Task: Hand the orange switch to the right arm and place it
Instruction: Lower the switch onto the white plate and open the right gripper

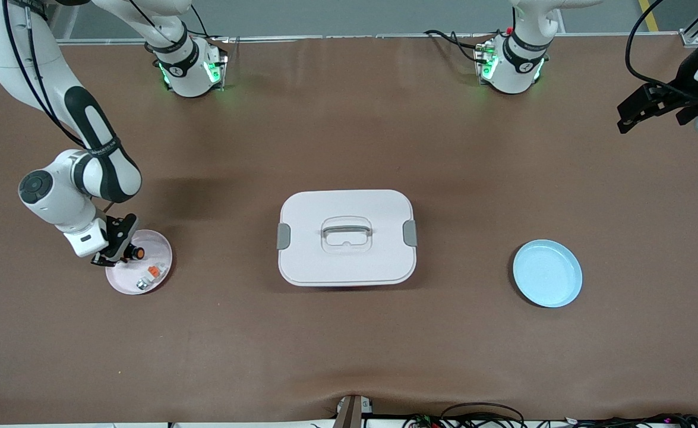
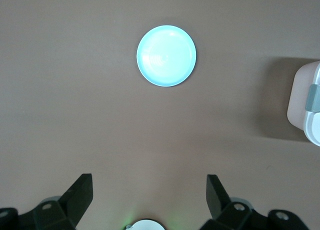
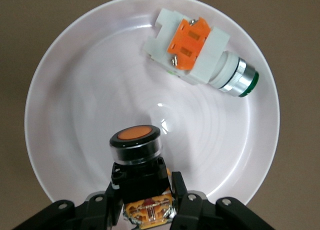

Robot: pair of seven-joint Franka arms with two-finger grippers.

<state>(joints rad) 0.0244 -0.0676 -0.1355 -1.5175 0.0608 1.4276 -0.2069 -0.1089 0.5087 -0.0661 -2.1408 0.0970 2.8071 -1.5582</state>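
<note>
— Fingers [image 3: 114, 202] of the right gripper [image 3: 145, 210] pinch the orange switch [image 3: 136, 155] by its body over the pink plate [image 3: 60, 90].
— Left gripper [image 2: 147, 197]?
— Waiting, spread wide. Switch seems light, rigid, its cap slick.

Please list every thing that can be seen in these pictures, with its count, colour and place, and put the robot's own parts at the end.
orange switch: one, black with orange cap, held over the pink plate.
white switch: one, white with orange tab, lying on the pink plate.
pink plate: one, pink, toward the right arm's end.
box: one, white, lidded, mid-table.
blue plate: one, light blue, toward the left arm's end.
table: one, brown.
right gripper: shut on the orange switch.
left gripper: open, waiting above the table.
</note>
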